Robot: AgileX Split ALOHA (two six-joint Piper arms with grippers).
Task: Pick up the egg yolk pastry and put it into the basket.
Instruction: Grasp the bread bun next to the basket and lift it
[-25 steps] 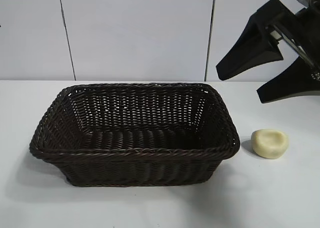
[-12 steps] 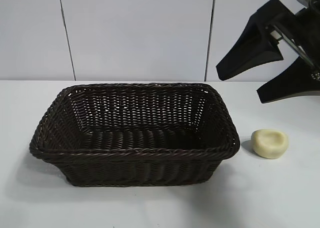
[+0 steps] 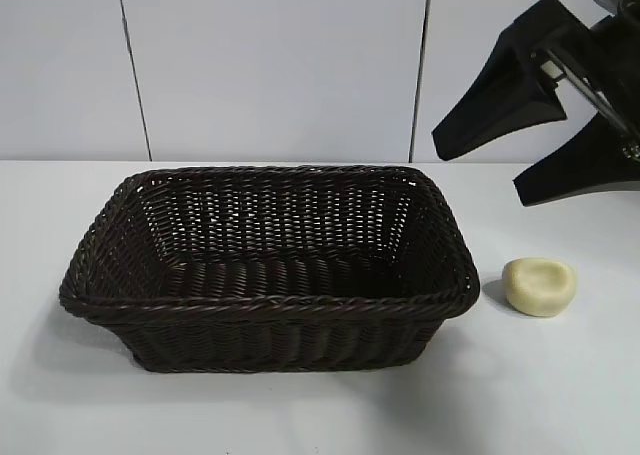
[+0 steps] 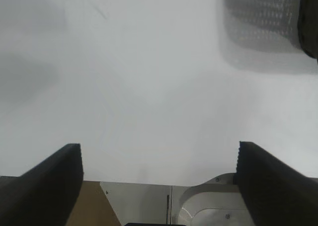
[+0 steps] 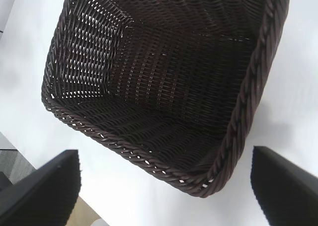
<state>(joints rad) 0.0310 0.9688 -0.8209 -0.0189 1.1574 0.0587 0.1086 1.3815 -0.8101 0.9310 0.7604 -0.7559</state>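
The pale yellow egg yolk pastry (image 3: 540,286) lies on the white table just right of the basket. The dark brown wicker basket (image 3: 268,303) stands mid-table and holds nothing; its braided rim also shows in the right wrist view (image 5: 247,102). My right gripper (image 3: 475,170) hangs open and empty high at the upper right, above and behind the pastry; in its own view it (image 5: 166,186) looks down on the basket and the pastry is out of view. My left gripper (image 4: 159,181) is open and empty over bare table, out of the exterior view.
A white tiled wall (image 3: 270,65) stands behind the table. The basket's dotted shadow (image 4: 263,22) shows at the far edge of the left wrist view.
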